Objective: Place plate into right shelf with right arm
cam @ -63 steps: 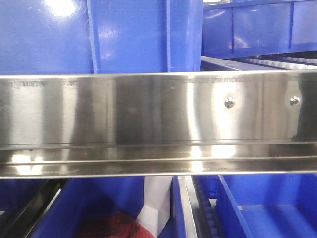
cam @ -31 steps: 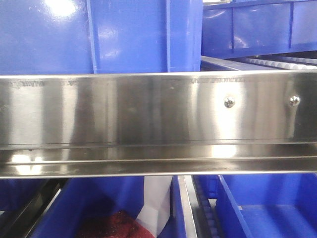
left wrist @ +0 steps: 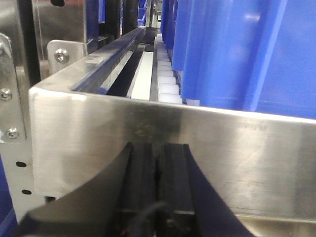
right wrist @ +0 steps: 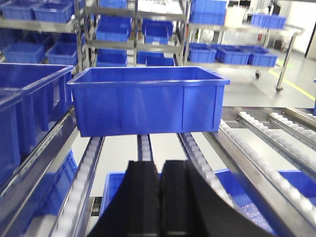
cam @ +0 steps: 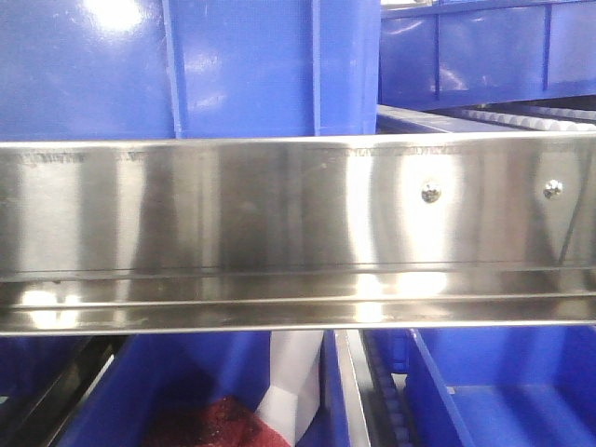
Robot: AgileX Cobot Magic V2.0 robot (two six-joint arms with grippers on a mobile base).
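Note:
The plate shows in no view. The right shelf's broad steel front rail [cam: 279, 214] with two screws fills the front view, and it also shows in the left wrist view [left wrist: 148, 133]. My left gripper [left wrist: 158, 148] is shut and empty, close in front of that rail. My right gripper [right wrist: 159, 165] is shut and empty, over the shelf's roller tracks [right wrist: 143, 145]. A large blue bin [right wrist: 148, 98] stands on the tracks ahead of it.
Blue bins [cam: 186, 65] stand above the rail and more [cam: 503, 391] below it. One lower bin holds something white [cam: 293, 377] and red [cam: 219, 424]. A lower blue bin [right wrist: 116, 190] lies beneath the right gripper. Further racks of bins [right wrist: 148, 34] stand behind.

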